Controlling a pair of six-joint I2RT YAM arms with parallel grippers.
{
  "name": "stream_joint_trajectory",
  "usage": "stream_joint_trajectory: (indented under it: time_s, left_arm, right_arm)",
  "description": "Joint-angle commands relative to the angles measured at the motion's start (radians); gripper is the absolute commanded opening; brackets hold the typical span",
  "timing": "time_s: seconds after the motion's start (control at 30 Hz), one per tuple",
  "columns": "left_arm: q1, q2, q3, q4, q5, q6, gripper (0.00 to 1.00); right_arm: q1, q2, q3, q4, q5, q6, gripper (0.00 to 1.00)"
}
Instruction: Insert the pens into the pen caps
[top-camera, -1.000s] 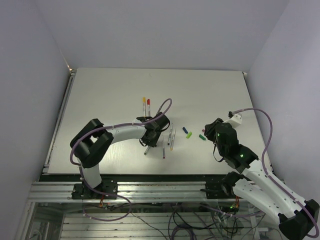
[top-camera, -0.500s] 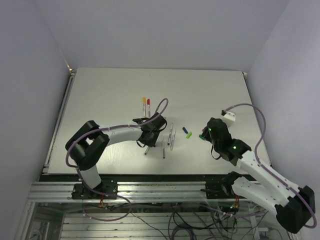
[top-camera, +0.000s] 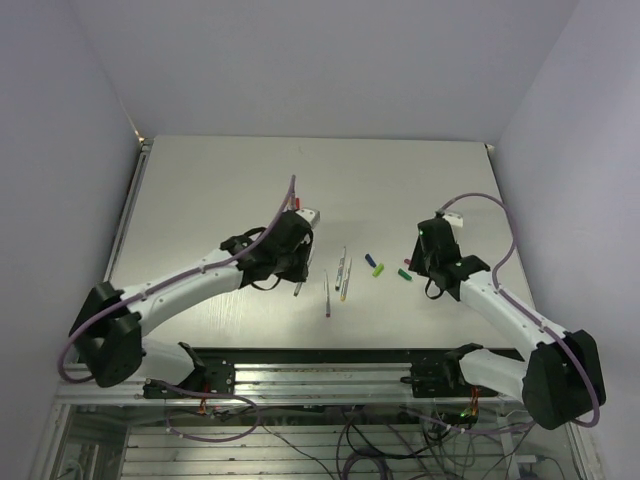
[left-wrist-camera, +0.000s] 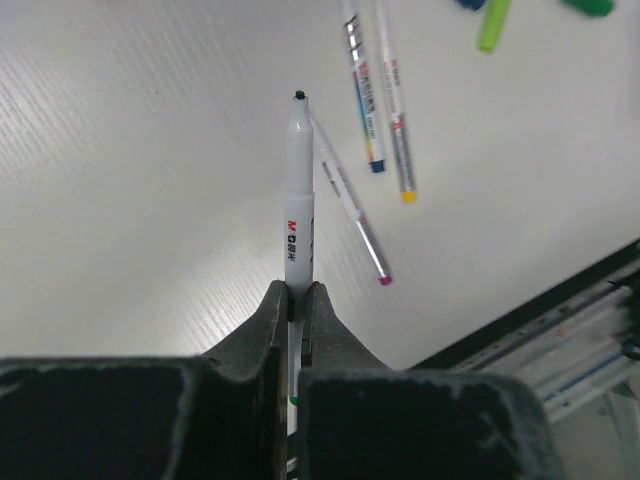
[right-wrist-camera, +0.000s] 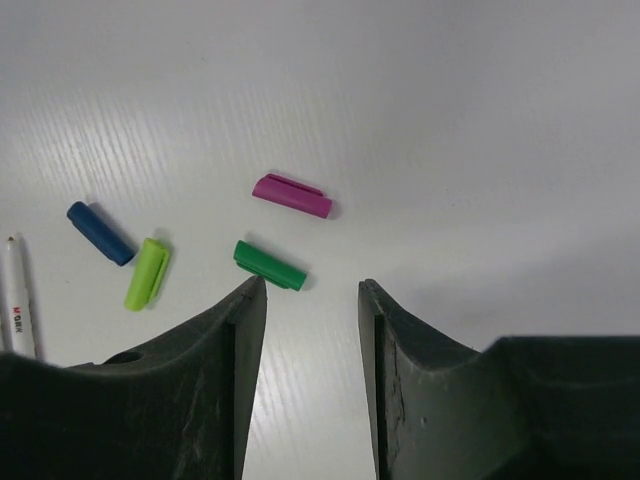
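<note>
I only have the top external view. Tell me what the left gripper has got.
Observer: In the left wrist view, the left gripper is shut on a pen, uncapped, its dark tip pointing away from the fingers.
Operator: Now report the right gripper's jaws.
Observer: The right wrist view shows the right gripper open, with nothing between its fingers.
Operator: Give me the nearest cap to it.
Observer: The dark green cap lies just ahead of one fingertip, not between the jaws; the magenta cap lies beyond it, apart from it.
</note>
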Motion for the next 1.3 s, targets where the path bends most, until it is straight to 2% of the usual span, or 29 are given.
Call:
stream_joint_trajectory:
  time_s: [0.0,0.3,1.27]
  left_arm:
    - [0.002,-0.087,-0.042,0.019,0.081,-0.045,0.07]
    - [0.002,-0.165,-0.112,0.061,0.117,-0.082,0.07]
    - [0.003,-0.154,-0.161,0.125,0.182,-0.104,0.07]
  right_arm:
    - [-0.053,0.033,0.02,0.051,-0.125,-0.082,0.41]
    - [-0.066,0.097,0.012,0.085,-0.197,-0.096,0.39]
    - [-0.064,0.288,0.025,0.149,-0.247,-0.128,0.36]
